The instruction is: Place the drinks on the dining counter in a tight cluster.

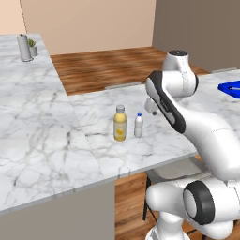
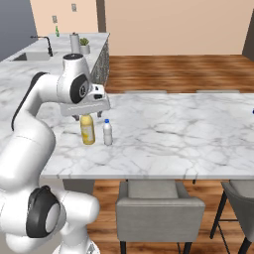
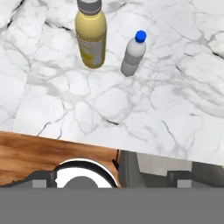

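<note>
Two drinks stand upright and close together on the dining counter (image 1: 154, 145) (image 2: 173, 129) near its left end. One is a stout yellow juice bottle (image 1: 120, 124) (image 2: 88, 130) (image 3: 91, 37) with a pale cap. The other is a smaller clear bottle (image 1: 138, 125) (image 2: 107, 132) (image 3: 132, 54) with a blue cap. My gripper (image 2: 85, 113) hovers off to the side of both bottles, open and empty, touching neither. Far back by the wall stands a small green bottle (image 2: 57, 31). In the left base view my forearm hides most of the hand.
Grey stools (image 2: 158, 208) (image 2: 240, 198) sit under the counter's near edge. A metal canister (image 1: 23, 47) (image 2: 74, 42) and a small plant (image 1: 33, 47) (image 2: 85, 45) stand on the adjoining marble top, near a sink with a black faucet (image 2: 47, 44). A blue object (image 1: 230, 87) lies at the right.
</note>
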